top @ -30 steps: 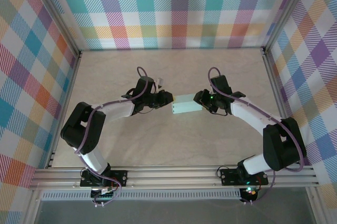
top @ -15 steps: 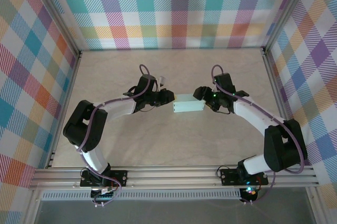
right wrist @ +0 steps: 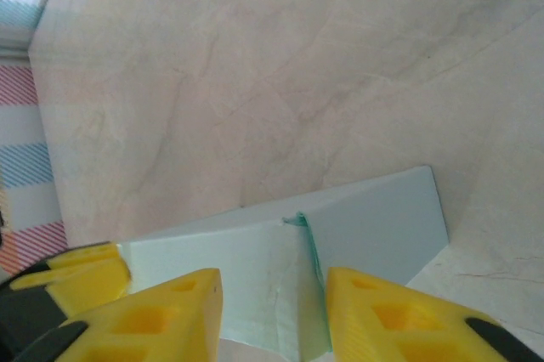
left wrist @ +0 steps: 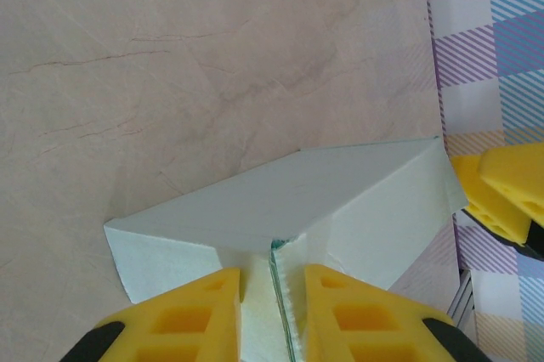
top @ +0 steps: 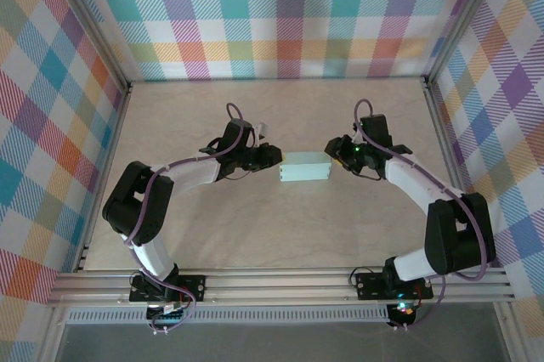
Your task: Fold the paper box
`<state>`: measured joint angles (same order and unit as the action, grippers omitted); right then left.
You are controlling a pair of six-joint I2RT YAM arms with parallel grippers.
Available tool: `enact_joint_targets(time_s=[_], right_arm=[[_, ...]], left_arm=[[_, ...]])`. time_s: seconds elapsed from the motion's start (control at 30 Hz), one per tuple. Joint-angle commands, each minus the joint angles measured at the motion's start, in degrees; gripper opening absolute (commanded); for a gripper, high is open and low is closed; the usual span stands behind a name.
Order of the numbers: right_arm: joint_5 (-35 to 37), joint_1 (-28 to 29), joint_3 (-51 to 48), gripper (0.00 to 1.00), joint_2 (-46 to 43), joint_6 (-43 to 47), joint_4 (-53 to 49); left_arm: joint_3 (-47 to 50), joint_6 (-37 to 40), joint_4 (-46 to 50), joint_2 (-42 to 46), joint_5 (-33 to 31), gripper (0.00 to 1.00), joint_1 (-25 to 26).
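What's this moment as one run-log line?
box: between the tools | left tool: shut on box end | right tool: open at other end

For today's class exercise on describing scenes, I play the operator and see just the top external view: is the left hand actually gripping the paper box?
Observer: Yes. The left wrist view shows the left hand with its yellow fingers closed on the folded end of the paper box.
Operator: And the other side?
Observer: Its wrist view shows the right hand open; a thin card edge stands in the gap, right up against the right-hand finger.
Operator: Is the box squared up?
Observer: The left wrist view shows two long faces meeting at a sharp crease.
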<state>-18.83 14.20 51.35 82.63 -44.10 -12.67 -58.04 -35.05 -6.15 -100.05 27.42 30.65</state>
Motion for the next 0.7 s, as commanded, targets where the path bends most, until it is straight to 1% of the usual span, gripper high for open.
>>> enact_joint_targets(time_s=[0.0,0.03,0.1,0.2,0.23,0.27,0.3,0.47,0.5,0.53,0.57,0.6,0.67], right_arm=[[-2.35,-0.57,-2.05,0.33,1.4,1.1,0.88],[-2.15,-0.7,-2.53,0.3,1.78,1.6,0.92],[-1.78,-0.94,-3.84,0.19,2.98,2.07,0.86],[-2.33,-1.1,-5.99,0.13,3.72,2.26,2.28],[-2.51,-1.18,-6.38,0.13,3.89,2.3,2.37],[-2.83,-1.19,-6.69,0.08,4.07,2.7,2.53],[-2.94,-1.22,-6.83,0.0,4.16,3.15,2.57],[-4.02,-1.27,-6.76,0.0,3.34,4.8,3.47],[-3.94,-1.25,-6.47,0.04,2.71,5.09,3.39],[-3.6,-1.23,-6.03,0.25,2.09,5.66,2.87],[-2.89,-1.24,-5.66,0.38,1.53,6.13,2.35],[-2.04,-1.28,-5.29,0.45,0.93,6.45,1.68],[-0.73,-1.41,-5.06,0.49,0.19,6.9,0.82]], left_arm=[[3.78,2.22,17.57,-5.77,-6.59,0.21,0.37],[3.73,2.32,17.66,-5.81,-6.68,0.21,0.37],[3.47,2.52,17.97,-5.86,-6.92,0.22,0.35],[3.53,2.55,17.97,-5.86,-6.83,0.22,0.37],[3.61,2.48,17.93,-5.85,-6.78,0.22,0.37],[3.64,2.43,17.84,-5.83,-6.77,0.22,0.38],[3.72,2.43,17.77,-5.77,-6.85,0.22,0.37],[3.61,2.41,17.92,-5.78,-6.77,0.22,0.37],[3.64,2.36,17.93,-5.65,-6.77,0.22,0.37],[3.64,2.38,18.0,-5.61,-6.77,0.22,0.37],[3.55,2.37,18.02,-5.55,-6.77,0.22,0.37],[3.5,2.38,18.11,-5.51,-6.77,0.22,0.37],[3.53,2.48,18.19,-5.39,-6.91,0.22,0.37]])
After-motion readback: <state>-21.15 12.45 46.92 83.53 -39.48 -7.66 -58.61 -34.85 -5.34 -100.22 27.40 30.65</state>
